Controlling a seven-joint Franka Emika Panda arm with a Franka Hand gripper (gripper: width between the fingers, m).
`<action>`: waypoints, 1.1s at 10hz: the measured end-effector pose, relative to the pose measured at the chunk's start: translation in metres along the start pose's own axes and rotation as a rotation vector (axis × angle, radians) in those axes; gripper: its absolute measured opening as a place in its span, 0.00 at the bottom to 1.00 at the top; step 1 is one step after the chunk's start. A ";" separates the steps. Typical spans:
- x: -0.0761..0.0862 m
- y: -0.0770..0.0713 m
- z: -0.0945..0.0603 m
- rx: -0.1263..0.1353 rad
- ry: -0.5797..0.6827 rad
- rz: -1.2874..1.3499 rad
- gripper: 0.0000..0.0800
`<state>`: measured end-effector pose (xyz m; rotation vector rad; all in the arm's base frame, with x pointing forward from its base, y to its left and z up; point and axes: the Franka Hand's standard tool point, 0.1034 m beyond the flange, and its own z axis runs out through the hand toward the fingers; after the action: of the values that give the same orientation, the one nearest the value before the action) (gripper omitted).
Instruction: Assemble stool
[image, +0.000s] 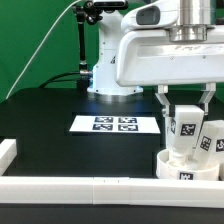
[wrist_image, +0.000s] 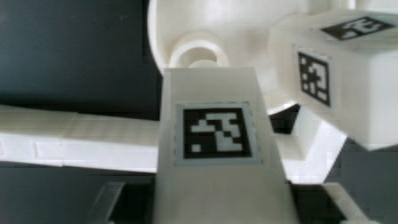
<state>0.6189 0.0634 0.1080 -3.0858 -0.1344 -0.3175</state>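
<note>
The seat at the lower right of the exterior view is just inside the right edge and partly hidden behind the white rail across the bottom. The arm runs out of the upper right corner. In the wrist view the tagged leg fills the middle and the claw's fingertips show on both sides of it; a second leg is clipped by the edge, and everything there is soft with blur.
</note>
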 end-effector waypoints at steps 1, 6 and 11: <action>-0.001 0.003 0.002 -0.001 -0.004 0.002 0.43; -0.001 0.008 0.006 -0.006 0.007 0.007 0.43; -0.002 0.004 0.010 -0.006 0.013 0.001 0.43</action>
<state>0.6197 0.0602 0.0976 -3.0891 -0.1319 -0.3380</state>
